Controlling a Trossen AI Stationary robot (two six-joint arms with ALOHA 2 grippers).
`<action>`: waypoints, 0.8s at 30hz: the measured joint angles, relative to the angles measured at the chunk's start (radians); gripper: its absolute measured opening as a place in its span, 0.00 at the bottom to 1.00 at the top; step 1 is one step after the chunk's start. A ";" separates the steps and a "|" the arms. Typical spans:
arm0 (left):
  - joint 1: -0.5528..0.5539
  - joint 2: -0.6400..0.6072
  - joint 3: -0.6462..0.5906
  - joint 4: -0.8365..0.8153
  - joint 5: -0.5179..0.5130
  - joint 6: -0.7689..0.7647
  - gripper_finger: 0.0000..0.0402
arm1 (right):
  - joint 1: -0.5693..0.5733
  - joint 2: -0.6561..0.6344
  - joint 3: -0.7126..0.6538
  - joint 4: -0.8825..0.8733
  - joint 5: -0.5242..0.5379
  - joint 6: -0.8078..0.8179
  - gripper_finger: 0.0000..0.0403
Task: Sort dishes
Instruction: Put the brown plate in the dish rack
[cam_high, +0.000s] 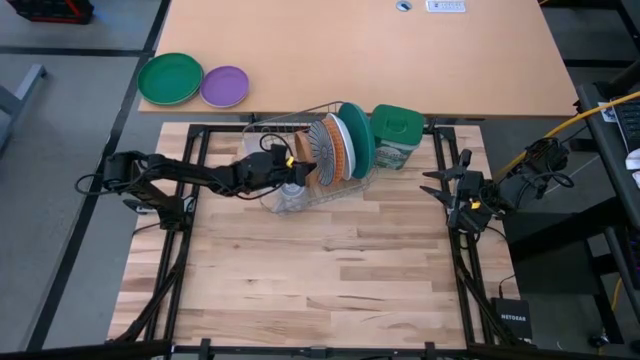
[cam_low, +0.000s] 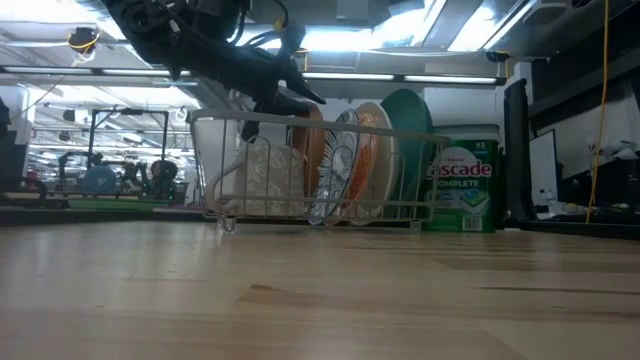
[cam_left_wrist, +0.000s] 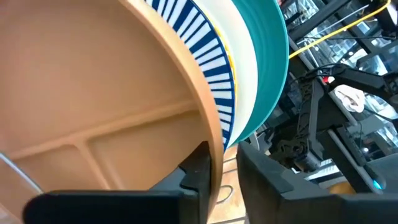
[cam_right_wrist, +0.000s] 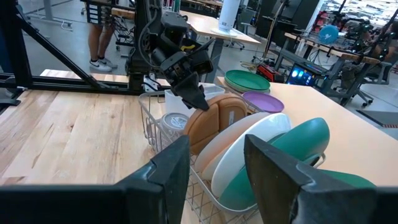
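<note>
Brown is the colour to watch: the round brown plate (cam_left_wrist: 93, 93) is standing on edge at the near end of the row inside the wire dish rack (cam_high: 262, 130), at the far middle of the butcher-block table (cam_high: 320, 280). The left gripper (cam_left_wrist: 224, 155) is sitting right on it, one dark finger on either side of the rim. The plate's edge is running up between the fingers, its broad face turned towards the wrist. Only a sliver of gap is showing beside the rim, so whether the fingers are pinching it or letting go cannot be told.

The right gripper (cam_high: 430, 184) is waiting at the table's right edge, fingers spread and empty, well apart from the rack. The left arm is clearly the nearer one.

Counting along the row away from the left gripper:
- one brown plate
- one navy-and-white radial-striped plate (cam_low: 345, 165)
- one orange speckled plate (cam_low: 372, 160)
- one white plate (cam_left_wrist: 245, 62)
- one large solid teal plate (cam_low: 412, 130)

That is making five dishes, all upright and leaning the same way. One clear glass jar (cam_right_wrist: 173, 124) is also sharing the rack. Just beyond the teal plate, one green lidded canister (cam_high: 398, 135) is standing outside the wires. On the tan tabletop beyond, one plain green plate (cam_high: 170, 78) and one purple plate (cam_high: 225, 86) are lying flat, side by side.
</note>
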 joint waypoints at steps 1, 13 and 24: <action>0.002 0.000 0.000 0.000 0.000 0.000 0.18 | 0.000 0.000 0.000 0.000 0.000 0.000 0.39; 0.014 0.000 0.000 0.006 0.036 0.020 0.33 | 0.000 0.000 0.000 0.001 0.000 0.000 0.39; 0.041 -0.003 0.014 -0.094 0.079 0.097 0.34 | 0.000 0.000 0.000 0.000 -0.001 0.016 0.39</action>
